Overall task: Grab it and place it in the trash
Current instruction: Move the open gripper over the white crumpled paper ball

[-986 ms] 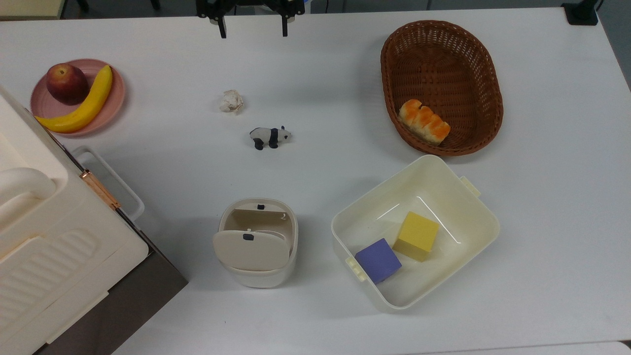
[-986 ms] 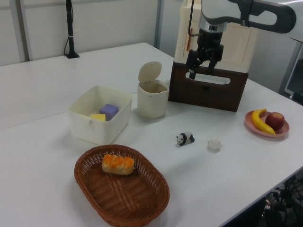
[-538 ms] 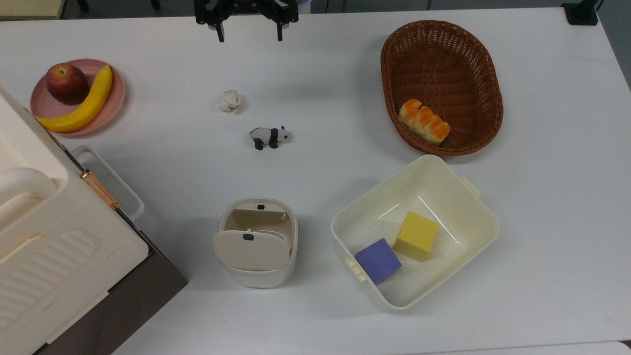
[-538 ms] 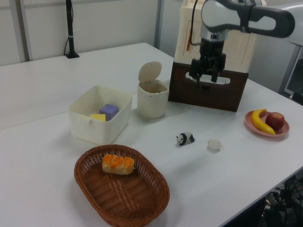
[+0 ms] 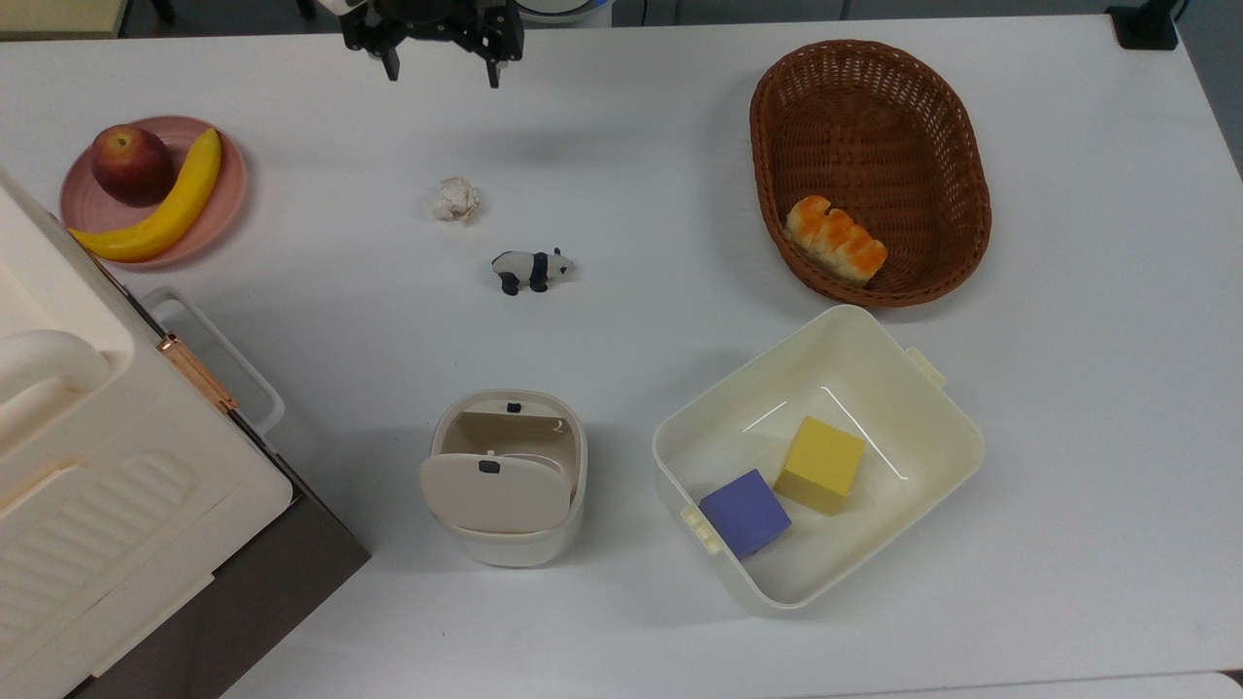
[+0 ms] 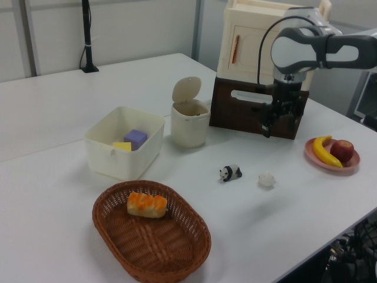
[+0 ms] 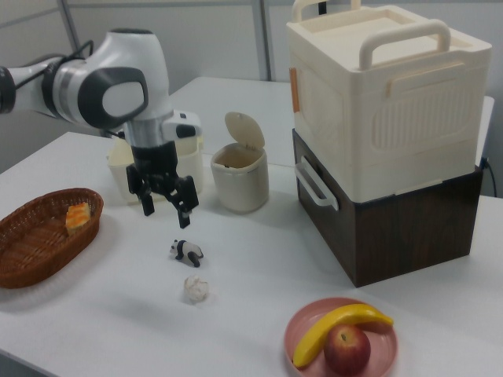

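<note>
- Gripper (image 5: pixel 442 70) has slid toward the top view's left over the last 1 s: it sat near top-centre, now it's at about 12 o'clock from the paper ball (image 5: pixel 456 199), at the frame's upper edge.
- In the left view the gripper (image 6: pixel 272 125) has swung from in front of the brown box (image 6: pixel 253 112) out toward the plate (image 6: pixel 331 159), roughly 12 o'clock of the ball (image 6: pixel 267 179), well above it.
- Fingers are spread wide w/ nothing between them; right view shows the gripper (image 7: pixel 167 206) hanging clear of the table (image 7: pixel 259 290).
- Ball hasn't budged: on the table, near the panda (image 5: pixel 531 268), at about 10 o'clock from it in the top view, apart from it.
- Bin (image 5: pixel 507 478) sits at 6 o'clock of the ball in the top view, well apart, flap tipped up so the mouth looks open.
- We read this as the approach: arm is lining up over the ball, descent already begun.
- Next calls for a drop straight down, then closing on the ball w/o clipping the panda.
</note>
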Controlling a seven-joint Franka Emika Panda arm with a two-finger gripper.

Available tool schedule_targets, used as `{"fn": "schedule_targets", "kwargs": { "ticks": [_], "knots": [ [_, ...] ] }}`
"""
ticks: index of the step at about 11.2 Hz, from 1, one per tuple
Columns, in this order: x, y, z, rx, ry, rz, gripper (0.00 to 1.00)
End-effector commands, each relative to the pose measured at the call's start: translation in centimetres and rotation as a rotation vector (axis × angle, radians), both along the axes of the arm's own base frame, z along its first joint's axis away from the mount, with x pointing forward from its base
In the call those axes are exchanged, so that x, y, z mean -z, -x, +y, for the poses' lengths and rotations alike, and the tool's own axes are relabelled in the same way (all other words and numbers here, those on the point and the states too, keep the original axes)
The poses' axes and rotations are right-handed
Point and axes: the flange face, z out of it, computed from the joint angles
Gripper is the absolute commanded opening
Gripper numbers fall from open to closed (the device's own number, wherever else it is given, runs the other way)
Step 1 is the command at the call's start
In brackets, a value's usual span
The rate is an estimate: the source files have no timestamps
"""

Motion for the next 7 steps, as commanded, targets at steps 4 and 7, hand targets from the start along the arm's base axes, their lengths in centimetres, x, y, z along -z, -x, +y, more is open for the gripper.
{"fn": "schedule_targets", "kwargs": {
  "ticks": [4, 7],
  "knots": [
    [6.7, -1.7, -1.0, -0.133, -0.005, -0.036, 1.00],
    [9.6, -2.3, -1.2, -0.032, 0.002, -0.049, 1.00]
  ]
}}
